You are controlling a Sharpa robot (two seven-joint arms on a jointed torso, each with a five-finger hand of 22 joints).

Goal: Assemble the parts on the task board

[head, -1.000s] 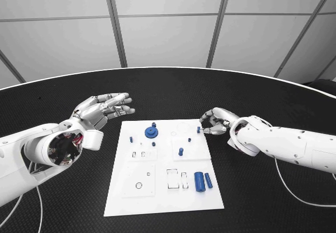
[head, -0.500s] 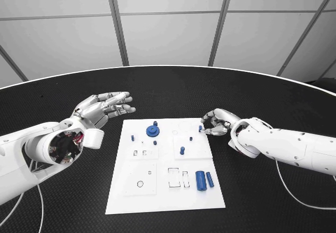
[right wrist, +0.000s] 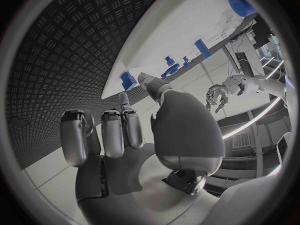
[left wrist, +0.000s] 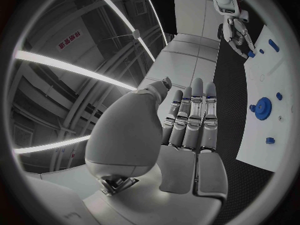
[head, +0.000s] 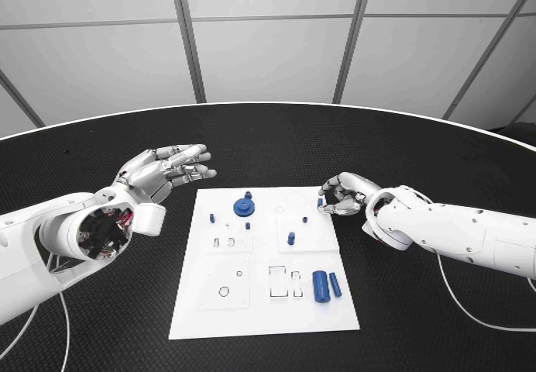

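The white task board (head: pixel 257 310) lies in the middle of the table. On it stand a blue gear (head: pixel 242 207), a few small blue pegs (head: pixel 290 239) and two blue cylinders (head: pixel 325 284) lying side by side. My right hand (head: pixel 344 194) sits at the board's far right edge, its fingertips nearly closed beside a small blue peg (head: pixel 318 204) that stands at that edge; the same peg (right wrist: pixel 128 80) appears between thumb and finger in the right wrist view. My left hand (head: pixel 167 172) hovers off the board's far left corner, fingers spread, holding nothing. The left wrist view takes in the gear (left wrist: pixel 262 107) and the right hand (left wrist: pixel 237 32).
The black, textured table (head: pixel 101 325) runs all round the board, with its curved white rim (head: pixel 268 105) at the back. Several outlined slots and holes (head: pixel 282 284) mark the board's near half. A thin white cable (head: pixel 469 310) lies on the table under my right arm.
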